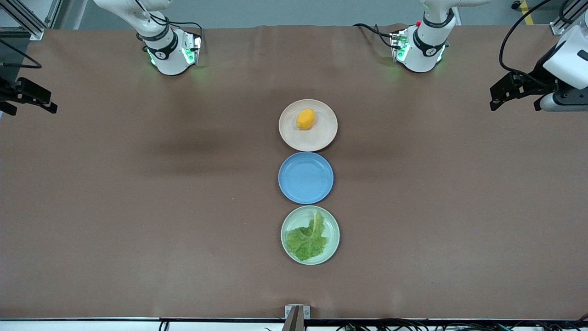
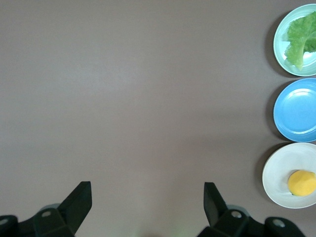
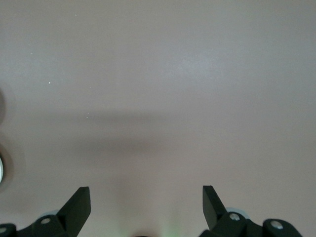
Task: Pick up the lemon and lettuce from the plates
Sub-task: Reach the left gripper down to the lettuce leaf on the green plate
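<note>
The lemon point(image 1: 305, 119) lies on the beige-pink plate point(image 1: 321, 138), the plate closest to the robots' bases. The lettuce point(image 1: 307, 239) lies on the mint green plate point(image 1: 333, 225), the plate nearest the front camera. My left gripper point(image 1: 515, 105) hangs open and empty over bare table at the left arm's end. My right gripper point(image 1: 27, 108) hangs open and empty over bare table at the right arm's end. The left wrist view shows its open gripper point(image 2: 147, 197), the lemon point(image 2: 301, 182), the beige-pink plate point(image 2: 276, 175), the lettuce point(image 2: 302, 32) and the mint plate point(image 2: 280, 44). The right wrist view shows its open gripper point(image 3: 146, 200) over bare table.
A blue plate point(image 1: 306, 178) with nothing on it sits between the two task plates, so the three form a line down the table's middle. It also shows in the left wrist view point(image 2: 296, 109). Brown table cover point(image 1: 138, 207) spreads wide toward both arms' ends.
</note>
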`<action>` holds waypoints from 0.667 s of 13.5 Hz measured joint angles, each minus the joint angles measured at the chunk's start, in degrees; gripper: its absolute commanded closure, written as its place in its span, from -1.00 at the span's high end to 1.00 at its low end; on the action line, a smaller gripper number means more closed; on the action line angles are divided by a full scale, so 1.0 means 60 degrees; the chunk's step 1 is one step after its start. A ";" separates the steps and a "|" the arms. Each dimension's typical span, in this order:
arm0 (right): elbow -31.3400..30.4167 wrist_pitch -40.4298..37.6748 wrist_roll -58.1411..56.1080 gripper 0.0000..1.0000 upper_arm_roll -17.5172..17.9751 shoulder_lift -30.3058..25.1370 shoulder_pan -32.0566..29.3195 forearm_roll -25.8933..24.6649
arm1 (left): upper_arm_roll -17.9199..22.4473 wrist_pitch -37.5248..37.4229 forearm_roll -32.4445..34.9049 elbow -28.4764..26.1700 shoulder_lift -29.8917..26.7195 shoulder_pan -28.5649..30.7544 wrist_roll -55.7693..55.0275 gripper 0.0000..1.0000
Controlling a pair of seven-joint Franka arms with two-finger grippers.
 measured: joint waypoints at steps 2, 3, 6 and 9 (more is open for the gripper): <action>0.0000 -0.0044 0.0148 1.00 0.0001 0.0000 0.0000 0.0004 | 0.0000 0.0000 0.0004 0.0005 0.0005 0.0000 0.0000 1.00; -0.0001 -0.0056 0.0181 1.00 0.0002 0.0000 0.0000 0.0004 | 0.0000 0.0004 0.0004 0.0038 0.0035 -0.0001 0.0000 1.00; -0.0004 -0.0057 0.0218 1.00 0.0009 -0.0002 0.0000 0.0005 | -0.0022 0.0049 0.0004 0.0513 0.0674 -0.0080 -0.0065 1.00; -0.0017 -0.0056 0.0218 1.00 0.0009 -0.0015 0.0000 0.0005 | -0.0132 0.0709 0.0004 0.1460 0.2459 -0.0453 -0.0510 1.00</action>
